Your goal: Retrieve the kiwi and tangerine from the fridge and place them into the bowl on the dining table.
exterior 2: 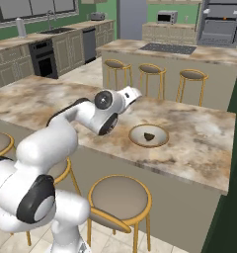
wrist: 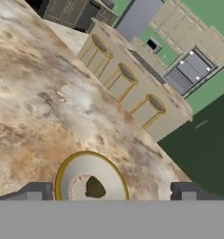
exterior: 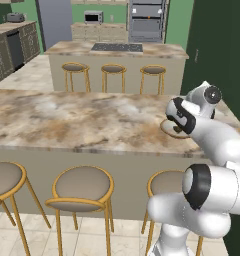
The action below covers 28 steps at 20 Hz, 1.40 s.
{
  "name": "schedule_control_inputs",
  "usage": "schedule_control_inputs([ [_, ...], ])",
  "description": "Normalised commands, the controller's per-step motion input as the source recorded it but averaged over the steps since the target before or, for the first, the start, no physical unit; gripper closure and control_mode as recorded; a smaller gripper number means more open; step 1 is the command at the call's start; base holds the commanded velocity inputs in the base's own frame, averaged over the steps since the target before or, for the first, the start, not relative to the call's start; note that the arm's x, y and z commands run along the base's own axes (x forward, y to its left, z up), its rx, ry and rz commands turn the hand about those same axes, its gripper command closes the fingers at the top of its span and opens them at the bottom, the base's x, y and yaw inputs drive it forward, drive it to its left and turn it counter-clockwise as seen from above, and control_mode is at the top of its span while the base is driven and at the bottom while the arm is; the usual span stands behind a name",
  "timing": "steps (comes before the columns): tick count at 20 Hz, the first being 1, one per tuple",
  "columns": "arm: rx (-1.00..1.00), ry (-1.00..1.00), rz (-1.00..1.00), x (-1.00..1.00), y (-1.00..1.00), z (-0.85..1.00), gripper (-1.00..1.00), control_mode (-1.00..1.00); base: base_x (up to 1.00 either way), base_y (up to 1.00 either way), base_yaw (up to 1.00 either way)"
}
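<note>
One small dark fruit, judged to be the kiwi (exterior 2: 149, 136), is seen lying in the bowl (exterior 2: 161, 140) on the dining table (exterior 2: 199, 143). The gripper (wrist: 110, 191) is held above it with jaws wide and empty. The tangerine is probably left to be fetched.

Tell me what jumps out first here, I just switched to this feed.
The white arm reaches over the dining table, its open gripper hanging empty above the bowl. A small dark lump, likely the kiwi, already lies in that bowl near the table's right end. Stools line the near side.
</note>
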Motion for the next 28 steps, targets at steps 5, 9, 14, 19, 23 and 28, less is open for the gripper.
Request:
schedule_control_inputs([
  [5, -0.01, 0.10, 0.06, 0.00, 0.00, 1.00, -1.00, -1.00, 0.00, 0.00, 0.00],
  [9, -0.04, 0.20, 0.12, -0.05, -0.01, 0.75, -1.00, -1.00, 0.00, 0.00, 0.00],
  [14, 0.00, 0.02, 0.25, -0.57, -0.06, 0.04, -1.00, -1.00, 0.00, 0.00, 0.00],
  [19, 0.00, -0.05, 0.19, -0.98, 0.00, 0.00, -1.00, -1.00, 0.00, 0.00, 0.00],
  [23, 0.00, -0.02, 0.09, -0.91, 0.03, 0.08, -1.00, -1.00, 0.00, 0.00, 0.00],
  [28, -0.02, -0.01, 0.07, -0.67, 0.00, 0.21, -1.00, -1.00, 0.00, 0.00, 0.00],
])
